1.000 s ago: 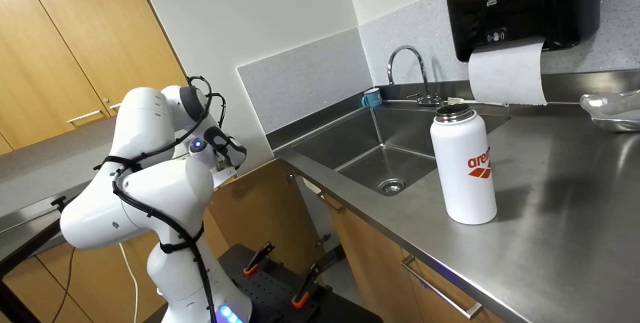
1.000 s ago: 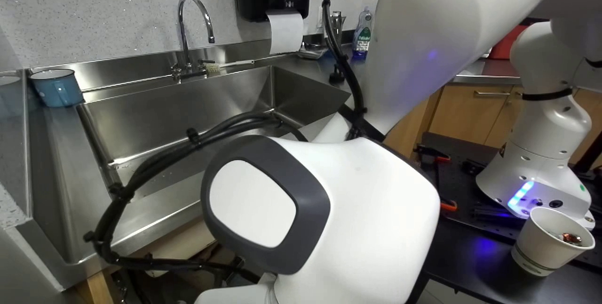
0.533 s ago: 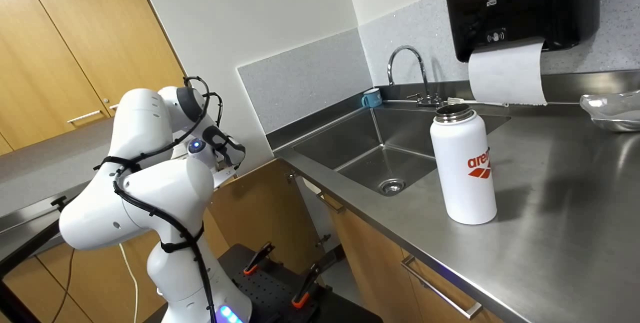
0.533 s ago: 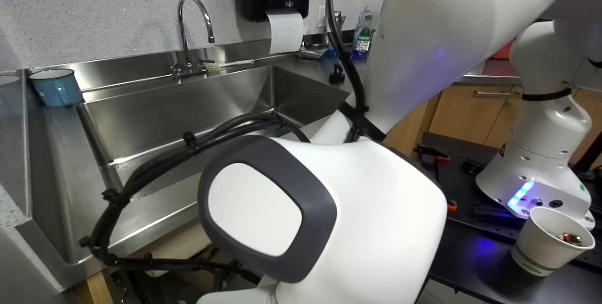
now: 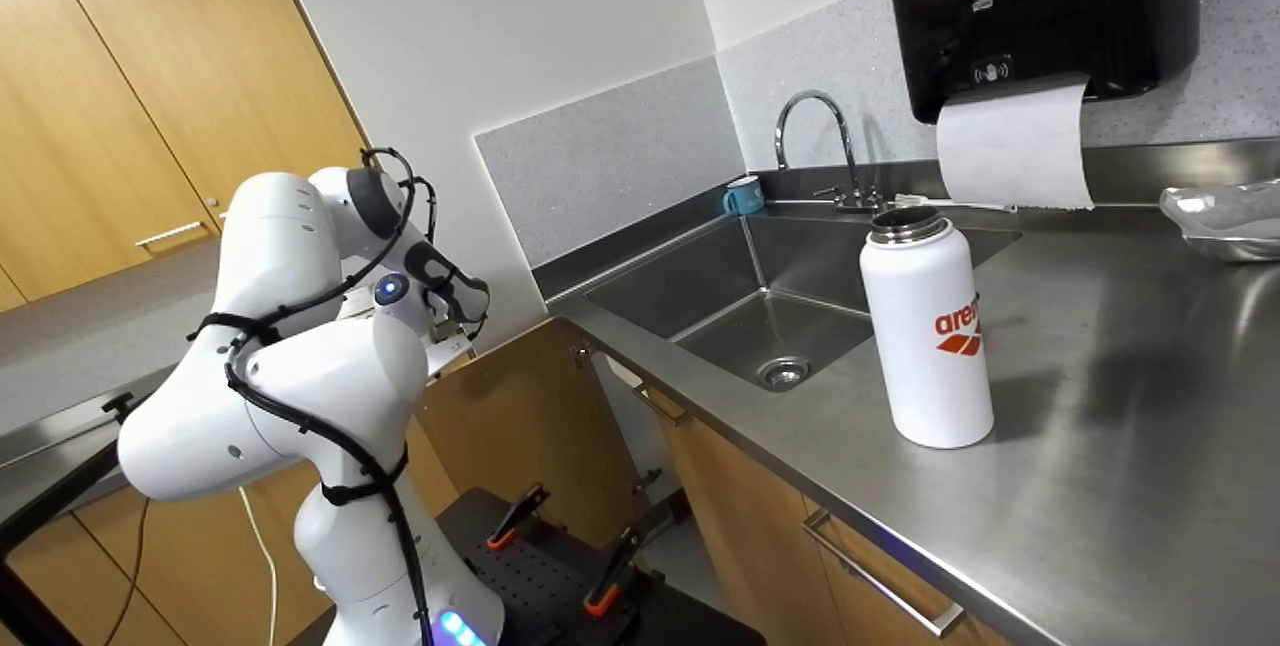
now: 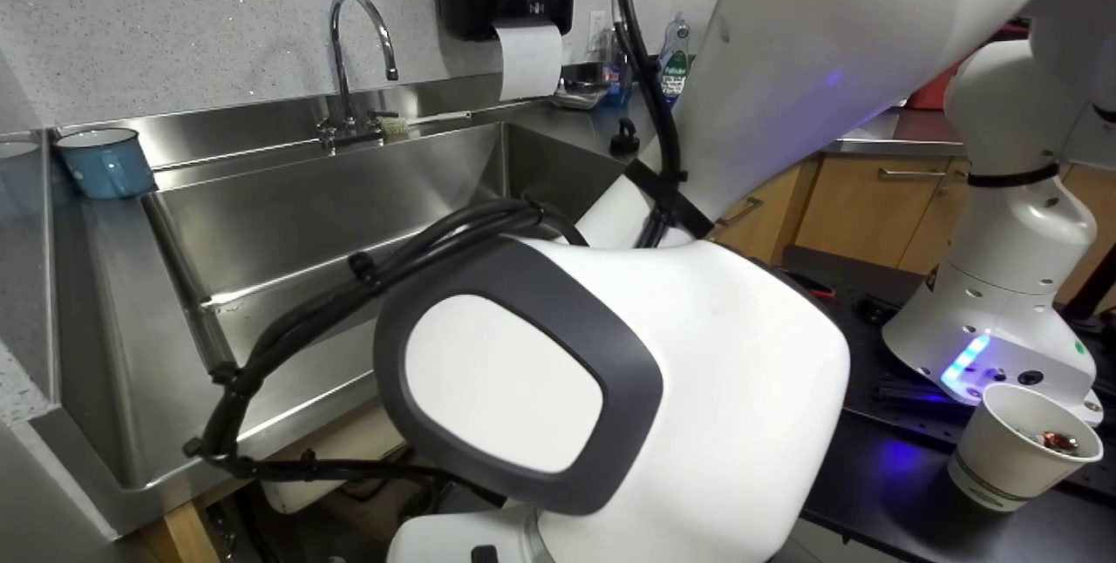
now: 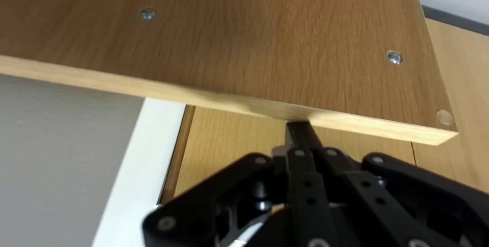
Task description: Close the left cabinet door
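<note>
The left cabinet door stands open under the sink counter in an exterior view, its brown inner face showing. In the wrist view, the door panel fills the top, with two screws and a pale edge. Its bar handle is hidden. My gripper is shut, with its fingertips at the door's pale edge. They look in contact with it or just short of it; I cannot tell which. Nothing shows between the fingers. Neither exterior view clearly shows the gripper's fingers.
A steel counter with a sink lies beside the door, with a white bottle on it. A black table carries the robot base, clamps and a paper cup. A blue mug stands by the sink.
The wrist and its cables have shifted slightly right in an exterior view, and the forearm has shifted too. The door shows no clear movement.
</note>
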Robot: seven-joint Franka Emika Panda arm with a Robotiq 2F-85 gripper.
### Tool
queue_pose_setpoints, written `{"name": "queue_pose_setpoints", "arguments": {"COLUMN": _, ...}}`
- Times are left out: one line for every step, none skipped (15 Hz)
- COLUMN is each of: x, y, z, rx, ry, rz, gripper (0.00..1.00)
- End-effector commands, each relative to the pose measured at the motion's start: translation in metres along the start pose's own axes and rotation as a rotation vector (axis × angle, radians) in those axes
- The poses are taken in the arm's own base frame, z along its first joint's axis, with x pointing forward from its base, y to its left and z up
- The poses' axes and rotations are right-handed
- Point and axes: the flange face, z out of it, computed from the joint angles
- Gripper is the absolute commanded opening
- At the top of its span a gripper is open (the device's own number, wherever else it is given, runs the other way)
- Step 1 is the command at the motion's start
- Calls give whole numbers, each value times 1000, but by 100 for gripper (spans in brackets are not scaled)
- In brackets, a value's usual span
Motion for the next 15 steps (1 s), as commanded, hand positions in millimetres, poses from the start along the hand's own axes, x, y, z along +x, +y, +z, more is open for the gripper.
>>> {"name": "queue_pose_setpoints", "arguments": {"x": -52, "y": -12, "z": 6, "rx": 32, "ry": -114, "rz": 14, "gripper": 0}}
{"name": "queue_pose_setpoints", "arguments": {"x": -56, "y": -12, "z": 4, "rx": 31, "ry": -123, "rz": 15, "gripper": 0}}
{"name": "queue_pose_setpoints", "arguments": {"x": -59, "y": -11, "z": 2, "rx": 34, "ry": -131, "rz": 16, "gripper": 0}}
{"name": "queue_pose_setpoints", "arguments": {"x": -62, "y": -11, "z": 0, "rx": 34, "ry": -139, "rz": 15, "gripper": 0}}
{"name": "queue_pose_setpoints", "arguments": {"x": -65, "y": -11, "z": -3, "rx": 35, "ry": -147, "rz": 13, "gripper": 0}}
{"name": "queue_pose_setpoints", "arguments": {"x": -68, "y": -11, "z": -6, "rx": 40, "ry": -153, "rz": 11, "gripper": 0}}
{"name": "queue_pose_setpoints", "arguments": {"x": -71, "y": -11, "z": -8, "rx": 43, "ry": -161, "rz": 5, "gripper": 0}}
{"name": "queue_pose_setpoints", "arguments": {"x": -75, "y": -12, "z": -12, "rx": 51, "ry": -166, "rz": 1, "gripper": 0}}
{"name": "queue_pose_setpoints", "arguments": {"x": -79, "y": -11, "z": -14, "rx": 55, "ry": -173, "rz": -7, "gripper": 0}}
{"name": "queue_pose_setpoints", "arguments": {"x": -83, "y": -10, "z": -17, "rx": 62, "ry": -178, "rz": -14, "gripper": 0}}
{"name": "queue_pose_setpoints", "arguments": {"x": -87, "y": -9, "z": -20, "rx": 65, "ry": -186, "rz": -18, "gripper": 0}}
{"name": "queue_pose_setpoints", "arguments": {"x": -91, "y": -8, "z": -24, "rx": 67, "ry": -194, "rz": -24, "gripper": 0}}
{"name": "queue_pose_setpoints", "arguments": {"x": -96, "y": -5, "z": -27, "rx": 64, "ry": -205, "rz": -34, "gripper": 0}}
{"name": "queue_pose_setpoints", "arguments": {"x": -99, "y": -3, "z": -31, "rx": 61, "ry": -215, "rz": -38, "gripper": 0}}
{"name": "queue_pose_setpoints", "arguments": {"x": -102, "y": -1, "z": -35, "rx": 57, "ry": -227, "rz": -45, "gripper": 0}}
